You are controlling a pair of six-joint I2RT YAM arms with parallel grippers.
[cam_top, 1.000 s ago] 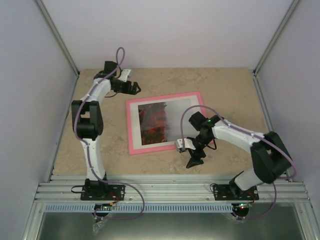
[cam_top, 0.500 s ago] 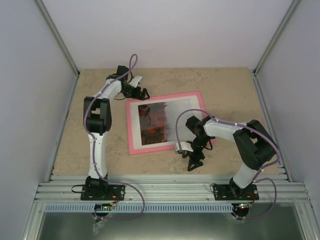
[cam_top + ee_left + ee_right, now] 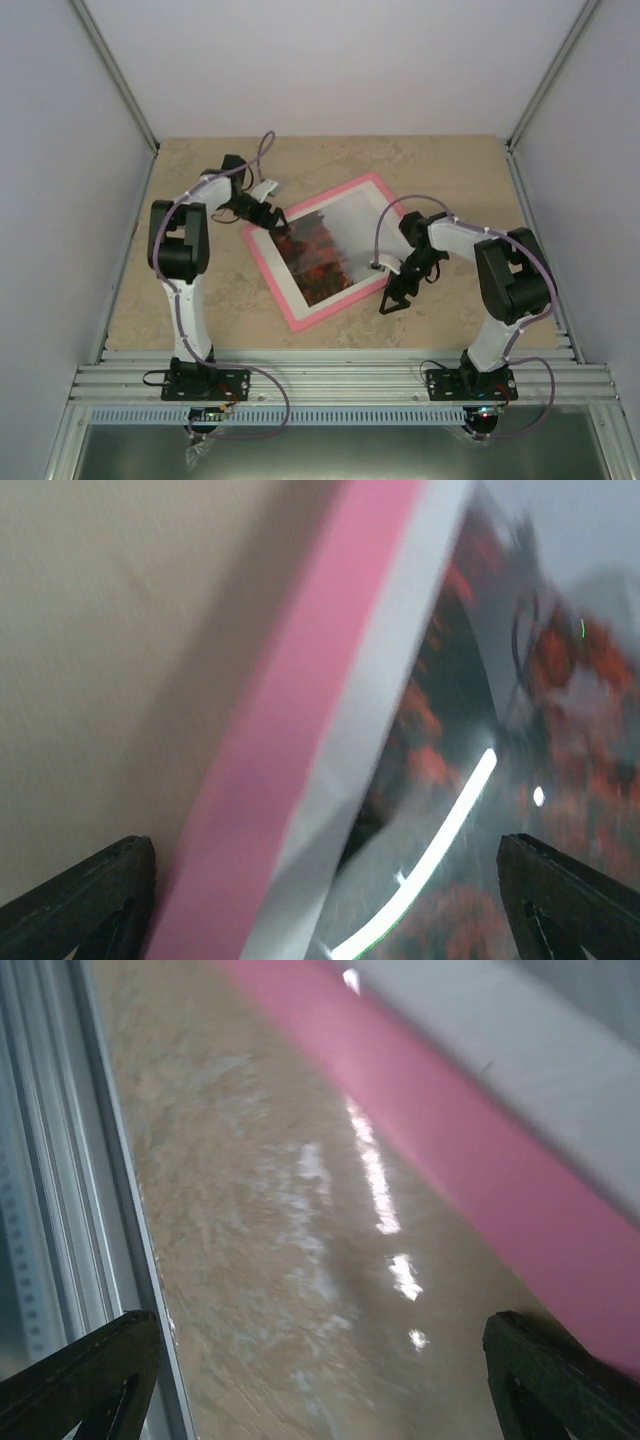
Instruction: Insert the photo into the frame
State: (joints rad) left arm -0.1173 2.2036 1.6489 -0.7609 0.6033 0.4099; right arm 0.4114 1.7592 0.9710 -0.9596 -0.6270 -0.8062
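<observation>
Frame (image 3: 340, 303) lies skewed mid-table (image 3: 470, 180), photo (image 3: 320, 250) inside. Left gripper (image 3: 272, 217) over its upper-left corner; right gripper (image 3: 390, 300) beside its lower-right edge (both with fingers apart).

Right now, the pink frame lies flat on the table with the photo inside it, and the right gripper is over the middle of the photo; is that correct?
Not quite: the right gripper is not over the photo. It hangs open beside the outer edge of the frame, over the bare table, as the right wrist view shows. The rest holds: the frame lies flat with the photo inside it.
</observation>
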